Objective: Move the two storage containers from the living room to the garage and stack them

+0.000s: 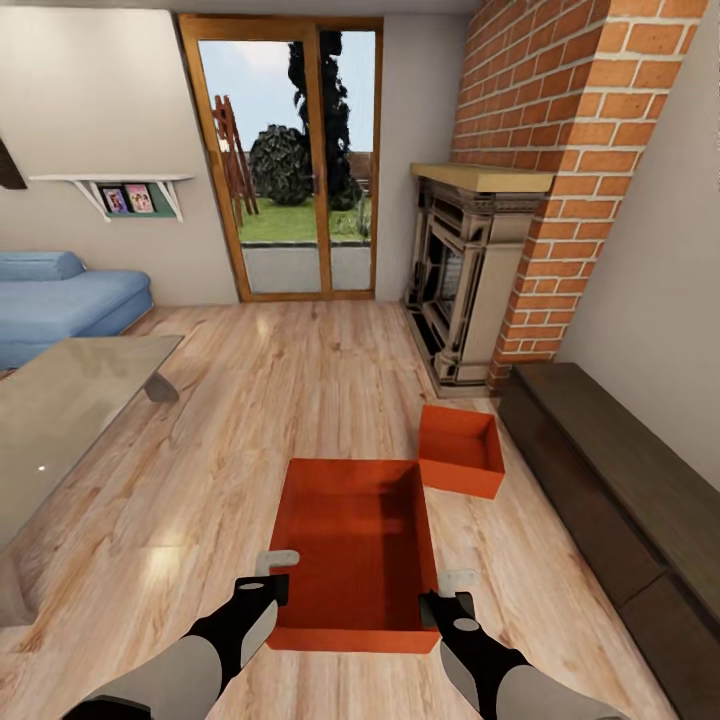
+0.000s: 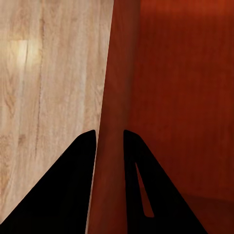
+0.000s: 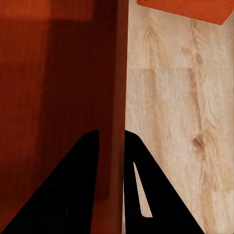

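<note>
One orange-red storage container (image 1: 355, 540) is right in front of me over the living room's wood plank floor (image 1: 300, 400). My left gripper (image 1: 275, 582) straddles its left wall, and in the left wrist view the gripper (image 2: 109, 134) has a finger on each side of that thin wall (image 2: 117, 73). My right gripper (image 1: 447, 595) holds the right wall the same way, with the gripper (image 3: 111, 134) pinching the wall (image 3: 119, 73). I cannot tell whether this container is off the floor. The second storage container (image 1: 460, 450) (image 3: 185, 7) sits on the floor just beyond, to the right.
A glass-topped table (image 1: 70, 420) stands close on the left, with a blue sofa (image 1: 60, 300) behind it. The brick fireplace (image 1: 470, 270) and a dark low cabinet (image 1: 620, 480) line the right side. A glazed wooden door (image 1: 290, 160) is straight ahead.
</note>
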Available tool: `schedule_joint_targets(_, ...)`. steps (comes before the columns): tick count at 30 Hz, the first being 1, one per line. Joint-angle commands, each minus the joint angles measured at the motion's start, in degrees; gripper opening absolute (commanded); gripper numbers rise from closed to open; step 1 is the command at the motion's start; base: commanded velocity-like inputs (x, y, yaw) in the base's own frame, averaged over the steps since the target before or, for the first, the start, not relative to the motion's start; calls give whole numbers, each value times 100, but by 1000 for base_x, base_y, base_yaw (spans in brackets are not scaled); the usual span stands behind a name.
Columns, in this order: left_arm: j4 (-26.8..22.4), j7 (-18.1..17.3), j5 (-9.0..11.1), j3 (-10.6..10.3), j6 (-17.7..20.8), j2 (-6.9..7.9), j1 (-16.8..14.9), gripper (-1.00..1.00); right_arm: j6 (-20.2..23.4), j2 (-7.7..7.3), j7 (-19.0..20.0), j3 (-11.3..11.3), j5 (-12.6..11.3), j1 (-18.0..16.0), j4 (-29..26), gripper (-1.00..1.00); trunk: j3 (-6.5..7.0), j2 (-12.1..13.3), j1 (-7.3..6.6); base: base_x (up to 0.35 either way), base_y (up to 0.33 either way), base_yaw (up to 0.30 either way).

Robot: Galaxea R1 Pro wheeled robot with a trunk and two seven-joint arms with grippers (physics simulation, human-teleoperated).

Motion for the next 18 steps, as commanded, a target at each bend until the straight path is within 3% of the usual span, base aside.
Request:
schedule_joint_targets(1,-2,151,-10,-33,45,0,4,-100,-5,15,-16,-82,17,-7,-25,-100,22,38,-22,0,0,6)
schedule_joint_targets(18,-7,152,-10,-33,45,0,4,-100,-13,15,-16,-91,17,-7,-25,-100,476,720,-396,0,0,1)
